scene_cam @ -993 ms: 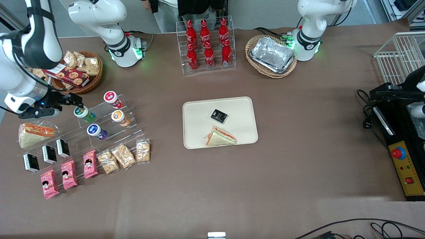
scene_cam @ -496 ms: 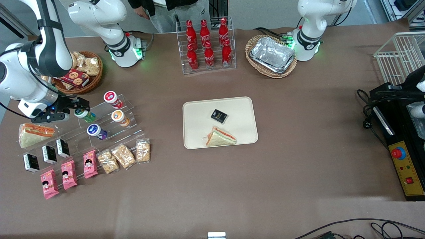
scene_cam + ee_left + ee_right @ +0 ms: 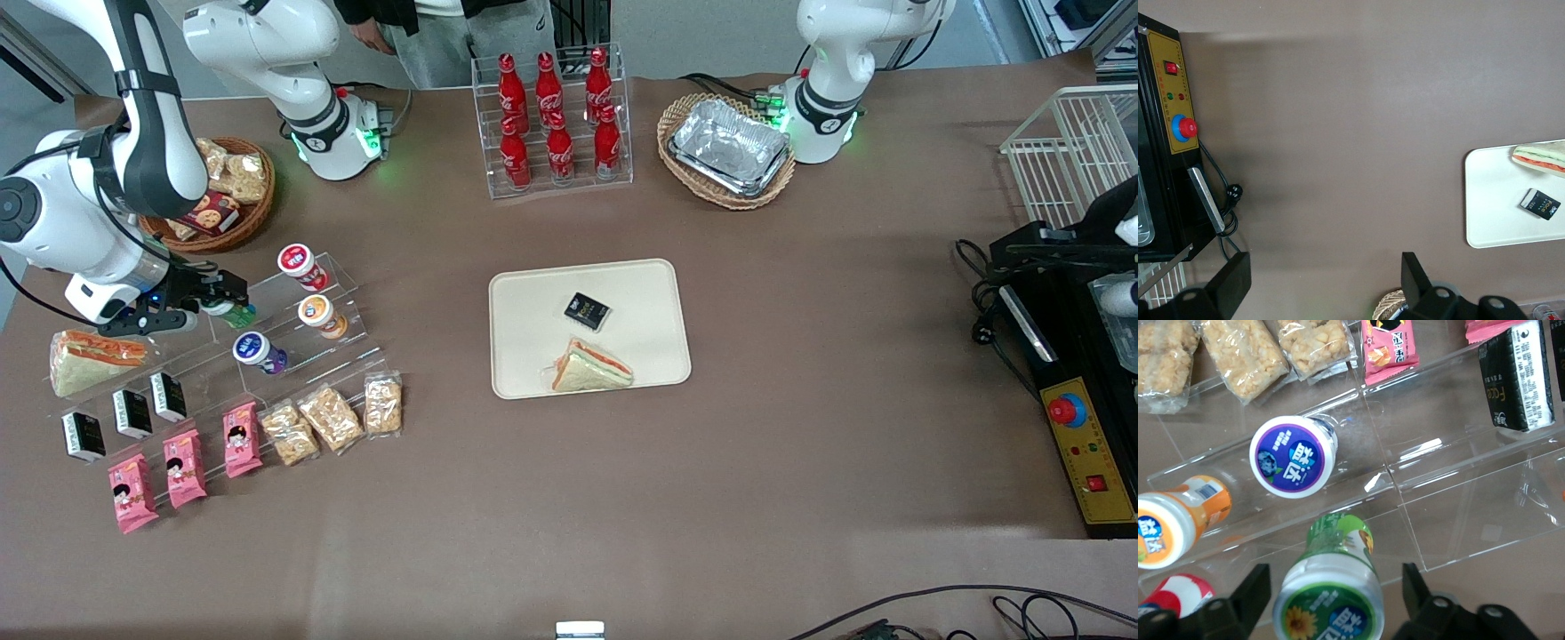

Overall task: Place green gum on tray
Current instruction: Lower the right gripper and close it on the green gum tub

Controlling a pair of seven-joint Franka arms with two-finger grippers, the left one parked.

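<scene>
Green-bodied cylindrical gum canister with its white lid (image 3: 1330, 595) lies on the clear acrylic rack (image 3: 1451, 507), beside the purple-lidded canister (image 3: 1293, 456). Your pincer (image 3: 1331, 603) straddles it wide open, holding nothing. Expect light, rigid, slick plastic; grip the body just under the lid.

Bright, even overhead light, soft shadows, glare on the clear acrylic shelf (image 3: 1418, 487); all views sharp.

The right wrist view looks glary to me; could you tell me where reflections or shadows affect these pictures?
Right wrist view: bright glints on the clear acrylic rack; the green gum sits sharp between the open gripper fingers. Front view: even light, and the gripper and arm partly cover the gum; the foil pan shines. Left wrist view: soft shadow beside the control box.
</scene>
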